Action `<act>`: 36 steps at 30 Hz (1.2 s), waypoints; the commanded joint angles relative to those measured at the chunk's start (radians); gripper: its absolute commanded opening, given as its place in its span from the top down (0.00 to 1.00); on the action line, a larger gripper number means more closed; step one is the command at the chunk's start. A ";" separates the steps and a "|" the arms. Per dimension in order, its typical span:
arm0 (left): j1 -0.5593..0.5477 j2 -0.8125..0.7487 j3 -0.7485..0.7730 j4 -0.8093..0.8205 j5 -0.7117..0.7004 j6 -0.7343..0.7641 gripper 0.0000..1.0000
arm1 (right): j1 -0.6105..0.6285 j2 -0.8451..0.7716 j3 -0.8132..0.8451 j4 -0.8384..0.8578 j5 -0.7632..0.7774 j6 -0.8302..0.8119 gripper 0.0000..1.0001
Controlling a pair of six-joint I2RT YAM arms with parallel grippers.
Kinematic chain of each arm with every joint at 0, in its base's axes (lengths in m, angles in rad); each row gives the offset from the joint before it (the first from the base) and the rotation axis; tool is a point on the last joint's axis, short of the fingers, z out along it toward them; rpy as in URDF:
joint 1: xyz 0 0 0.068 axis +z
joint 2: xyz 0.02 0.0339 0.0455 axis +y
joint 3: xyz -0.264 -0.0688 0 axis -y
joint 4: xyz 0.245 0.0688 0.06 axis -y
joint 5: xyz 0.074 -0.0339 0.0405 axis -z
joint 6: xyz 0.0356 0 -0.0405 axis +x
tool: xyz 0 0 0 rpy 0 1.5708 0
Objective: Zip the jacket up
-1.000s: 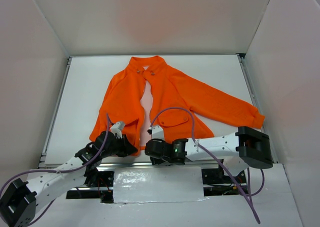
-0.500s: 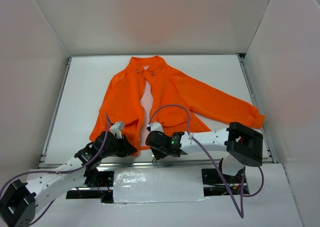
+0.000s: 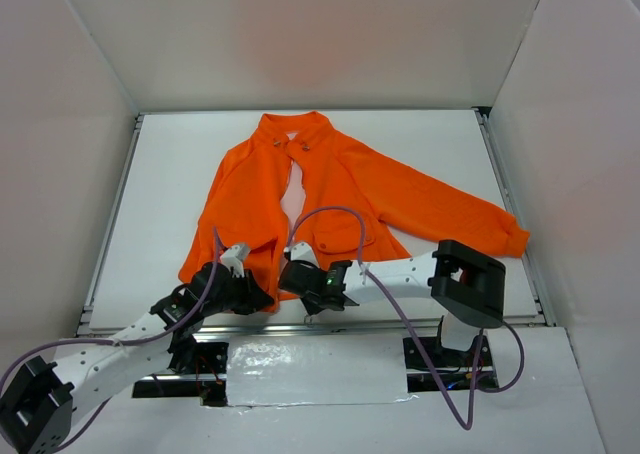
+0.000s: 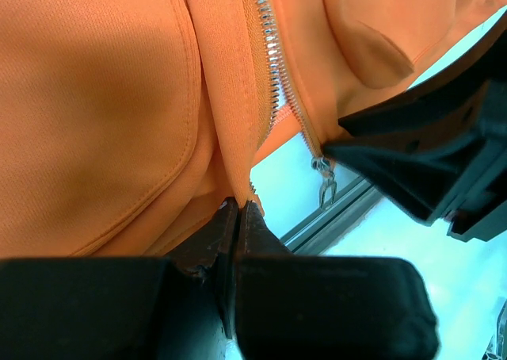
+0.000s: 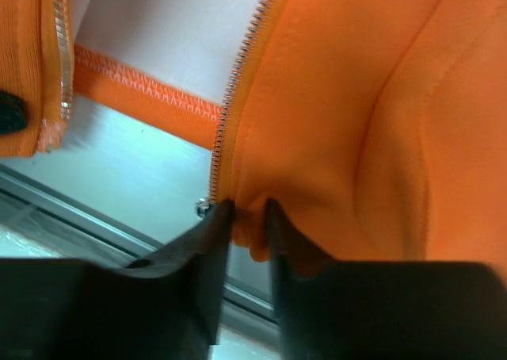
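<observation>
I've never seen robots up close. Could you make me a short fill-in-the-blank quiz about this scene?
1. The jacket is bright ____.
2. The left gripper is shut and the right gripper is closing on its ____ hem.
3. The zipper is ____, its two rows of teeth apart.
4. The collar lies at the ____ end from the arms.
Missing words: orange; bottom; open; far.

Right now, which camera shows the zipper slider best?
The left wrist view: the zipper slider sits unobstructed at the bottom of the teeth, its pull tab dangling. The right wrist view shows only a metallic sliver beside the right end effector. In the top view it is too small to make out.
</observation>
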State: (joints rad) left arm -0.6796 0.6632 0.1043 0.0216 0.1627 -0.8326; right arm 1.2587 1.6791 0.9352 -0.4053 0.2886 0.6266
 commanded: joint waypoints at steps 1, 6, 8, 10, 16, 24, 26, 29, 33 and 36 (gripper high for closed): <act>-0.006 -0.013 0.008 0.002 0.011 0.026 1.00 | 0.008 0.067 -0.012 -0.029 -0.009 0.033 0.73; -0.005 -0.033 0.005 -0.008 0.006 0.023 1.00 | 0.018 0.073 -0.047 0.022 -0.043 0.071 1.00; -0.006 -0.036 0.005 -0.009 0.005 0.023 1.00 | 0.018 0.032 -0.085 0.081 -0.077 0.091 1.00; -0.005 -0.034 0.009 -0.009 0.003 0.020 1.00 | 0.018 -0.045 -0.134 0.130 -0.072 0.154 1.00; -0.006 -0.010 0.070 0.031 0.008 0.016 1.00 | 0.022 -0.267 -0.242 0.319 0.073 0.356 1.00; -0.009 0.059 0.126 0.241 0.050 0.030 1.00 | 0.042 -0.421 -0.312 0.427 0.274 0.588 1.00; -0.009 0.064 0.132 0.277 0.044 0.035 1.00 | 0.051 -0.424 -0.311 0.416 0.319 0.610 1.00; -0.011 0.049 0.138 0.297 0.028 0.039 1.00 | 0.057 -0.414 -0.291 0.413 0.333 0.619 1.00; -0.011 0.015 0.126 0.325 0.024 0.043 1.00 | 0.071 -0.403 -0.291 0.391 0.360 0.624 1.00; -0.011 -0.008 0.107 0.330 0.028 0.046 1.00 | 0.071 -0.401 -0.299 0.402 0.356 0.614 1.00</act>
State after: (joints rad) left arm -0.6834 0.6827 0.2039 0.2565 0.1791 -0.8112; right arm 1.3201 1.2743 0.6292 -0.0444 0.5838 1.2182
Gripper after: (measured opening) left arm 0.109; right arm 0.021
